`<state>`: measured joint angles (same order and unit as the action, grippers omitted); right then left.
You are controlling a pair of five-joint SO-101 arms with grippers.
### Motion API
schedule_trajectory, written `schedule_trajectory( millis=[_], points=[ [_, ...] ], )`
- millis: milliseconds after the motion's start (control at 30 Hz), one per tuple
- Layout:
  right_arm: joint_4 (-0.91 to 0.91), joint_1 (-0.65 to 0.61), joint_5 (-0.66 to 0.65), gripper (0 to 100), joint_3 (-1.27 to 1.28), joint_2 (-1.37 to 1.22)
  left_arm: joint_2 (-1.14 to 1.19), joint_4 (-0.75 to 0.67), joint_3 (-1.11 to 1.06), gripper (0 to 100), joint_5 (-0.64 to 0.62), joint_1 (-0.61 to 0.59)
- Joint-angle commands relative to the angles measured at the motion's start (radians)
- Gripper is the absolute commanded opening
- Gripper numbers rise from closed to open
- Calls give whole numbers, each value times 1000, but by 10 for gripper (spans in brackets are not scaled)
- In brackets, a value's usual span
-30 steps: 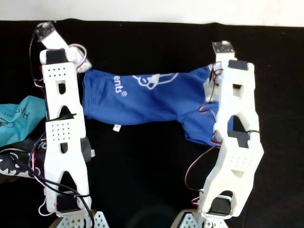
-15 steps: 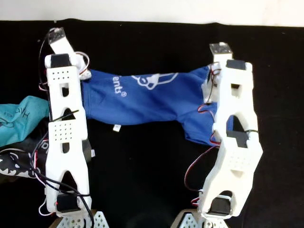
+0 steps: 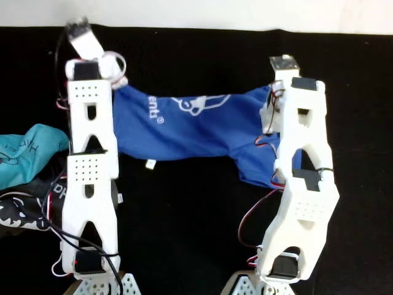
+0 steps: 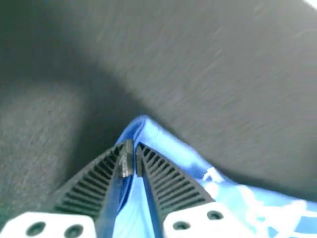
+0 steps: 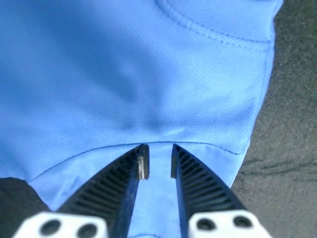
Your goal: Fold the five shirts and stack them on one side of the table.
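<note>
Left gripper (image 4: 131, 156) has its ribbed fingers pressed almost together on a corner of the blue shirt (image 3: 196, 126), and a thin fold of the cloth runs up between them to the tips. Right gripper (image 5: 157, 161) is closed to a narrow gap on the opposite end of the same shirt. Paler blue fabric lies between its fingers, and a stitched hem crosses just at their tips. From above, the shirt is drawn out crosswise between the two arms, with its white print facing up. One end meets the left arm (image 3: 92, 160) near the far side of the table, and the other end lies mostly flat and reaches nearer beside the right arm (image 3: 301, 172). A small white tag (image 3: 149, 164) pokes out from the shirt's near edge. The shirt lies over the black table cover (image 3: 196, 233). At the left edge of the table, beside the left arm, is a crumpled teal shirt (image 3: 27, 153). Just nearer than it is a black-and-white garment (image 3: 15, 212), partly hidden by that arm.
</note>
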<state>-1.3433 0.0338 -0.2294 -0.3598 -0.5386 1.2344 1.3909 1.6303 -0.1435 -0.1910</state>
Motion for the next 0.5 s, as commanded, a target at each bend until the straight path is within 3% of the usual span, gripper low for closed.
schedule_trajectory(
  millis=[0, 200, 367, 467],
  points=[
    [42, 22, 11, 80, -2, 64, -91, -77, 36, 10, -15, -16],
    [5, 56, 11, 84, -12, 70, -79, -43, 36, 36, -14, -50],
    [-28, 54, 11, 116, -12, 81, -82, 29, 36, 224, -14, -61],
    [-35, 50, 11, 116, -1, 154, -93, 35, 36, 204, -15, -91]
  ],
)
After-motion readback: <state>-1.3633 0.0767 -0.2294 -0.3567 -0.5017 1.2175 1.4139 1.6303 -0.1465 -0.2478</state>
